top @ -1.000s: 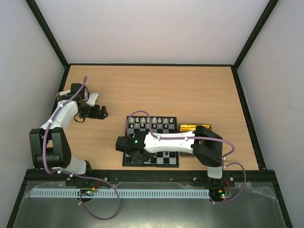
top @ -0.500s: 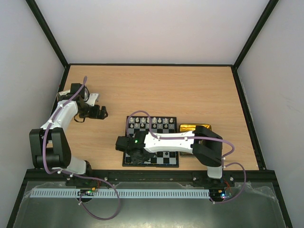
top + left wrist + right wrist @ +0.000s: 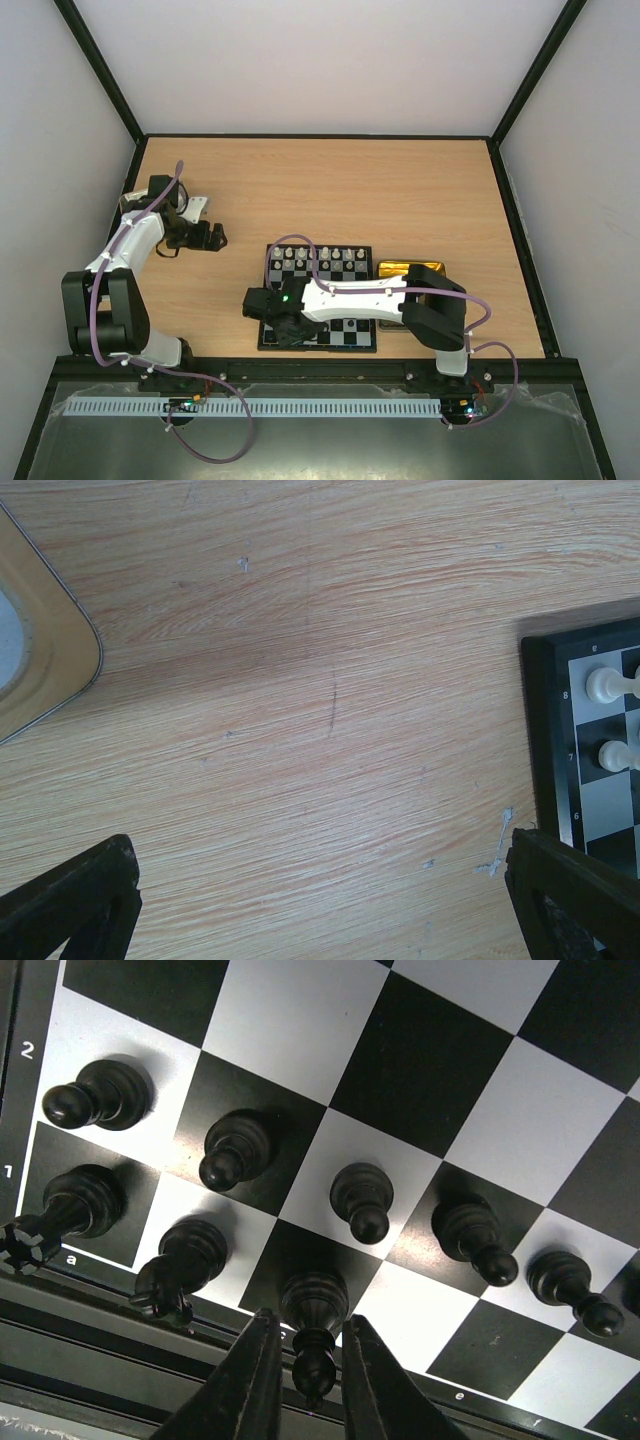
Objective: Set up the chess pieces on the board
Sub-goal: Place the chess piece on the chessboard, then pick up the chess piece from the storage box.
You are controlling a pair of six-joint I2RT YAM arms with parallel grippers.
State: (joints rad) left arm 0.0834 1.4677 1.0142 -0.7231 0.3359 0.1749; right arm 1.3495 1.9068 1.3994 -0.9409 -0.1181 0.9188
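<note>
The right hand (image 3: 306,1320) is set low over the near left corner of the board (image 3: 440,1070). A black piece (image 3: 312,1338) is stood upright there, on the back-row square third from the corner, between the fingers (image 3: 255,1370). The fingers are seen to be only narrowly parted, with a sliver of gap at each side of the piece's head. The piece is therefore judged to be free of the grip and resting on its own base.

The small opening is thought to be deliberate. A knight-like piece (image 3: 180,1265) is placed on the square just beside, and a row of black pawns (image 3: 362,1200) is lined up directly in front, so a wider spread could topple a neighbour. The back-row squares further along are seen bare, so more black pieces are judged to be wanted there.

The white pieces (image 3: 320,258) are ranged in two rows on the far side of the board. A gold tin (image 3: 410,270) is laid just beside the board's right edge, presumably within reach as the store of pieces.

The left hand (image 3: 320,850) is held fully spread and empty over the bare surface (image 3: 300,680), left of the board and near a lid (image 3: 40,650). It is judged to be parked out of the way.
</note>
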